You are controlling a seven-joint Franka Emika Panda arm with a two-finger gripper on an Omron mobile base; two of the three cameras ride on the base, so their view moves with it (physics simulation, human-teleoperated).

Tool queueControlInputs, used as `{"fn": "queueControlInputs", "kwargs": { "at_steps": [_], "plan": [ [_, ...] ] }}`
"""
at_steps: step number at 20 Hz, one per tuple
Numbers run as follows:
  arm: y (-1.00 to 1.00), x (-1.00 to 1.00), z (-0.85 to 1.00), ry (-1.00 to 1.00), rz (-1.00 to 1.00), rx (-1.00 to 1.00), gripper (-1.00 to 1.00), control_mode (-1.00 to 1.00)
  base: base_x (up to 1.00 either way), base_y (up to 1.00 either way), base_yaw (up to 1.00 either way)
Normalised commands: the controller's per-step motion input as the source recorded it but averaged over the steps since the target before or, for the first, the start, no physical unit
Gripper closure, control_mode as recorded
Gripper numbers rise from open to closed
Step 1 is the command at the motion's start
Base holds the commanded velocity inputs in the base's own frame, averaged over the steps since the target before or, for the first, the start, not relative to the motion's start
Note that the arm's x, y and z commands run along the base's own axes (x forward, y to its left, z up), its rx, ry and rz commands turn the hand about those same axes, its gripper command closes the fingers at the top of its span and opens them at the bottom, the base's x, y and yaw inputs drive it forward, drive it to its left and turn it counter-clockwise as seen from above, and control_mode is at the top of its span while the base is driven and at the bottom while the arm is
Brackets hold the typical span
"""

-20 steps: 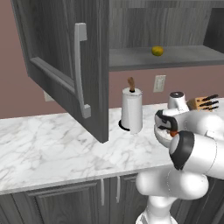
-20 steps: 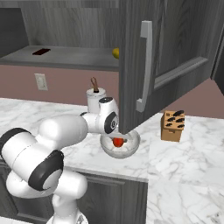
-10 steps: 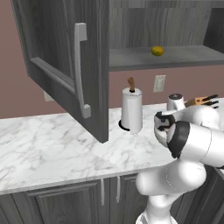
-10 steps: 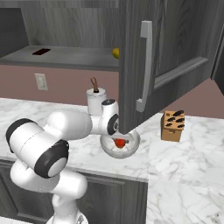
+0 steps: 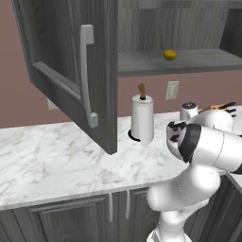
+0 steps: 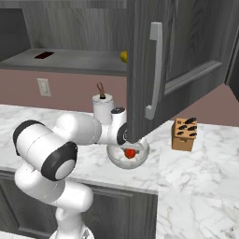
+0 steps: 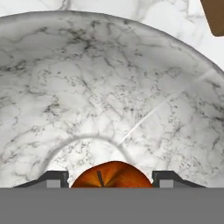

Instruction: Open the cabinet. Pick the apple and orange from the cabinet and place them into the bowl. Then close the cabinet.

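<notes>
So the robot's in the middle of the first drop-off: the small red apple sits right between the two dark tips of the claw, down inside the shallow whitish-grey speckled bowl on the white marble bench. The tips stand wide on either side of the apple, and from the hand view it's hard to say whether they're pressing it or already clear of it, so can't tell if it's let go. In the right base view the apple looks low in the bowl, so my guess is the release is the bit in hand.

The big dark grey wood-grain cabinet with the long silver bar handle hangs open, and the small yellow-orange orange sits on its shelf, well above the bowl.

Next move, as I read it: lift the claw straight out without nudging the apple, swing up under the open door edge to the shelf, and line up on the orange
</notes>
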Motion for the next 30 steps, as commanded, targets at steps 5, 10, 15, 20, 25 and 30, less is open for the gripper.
{"fn": "queueControlInputs", "kwargs": {
  "at_steps": [5,10,15,20,25,30],
  "plan": [
    [-0.01,0.06,-0.09,0.0,0.0,0.0,-1.0,-1.0,0.0,0.0,0.0],
    [-0.07,0.01,0.02,0.0,0.0,0.0,-1.0,-1.0,0.0,0.0,0.0],
    [-0.01,-0.06,0.27,0.0,0.0,0.0,-1.0,-1.0,0.0,0.0,0.0],
    [-0.04,-0.21,0.61,-0.01,-0.01,0.0,-1.0,-1.0,0.0,0.0,0.0],
    [0.0,-0.42,0.66,-0.07,-0.02,0.0,-1.0,-1.0,0.0,0.0,0.0],
    [0.0,-0.53,0.57,-0.15,-0.01,0.0,-1.0,-1.0,0.0,0.0,0.0]
  ]
}}
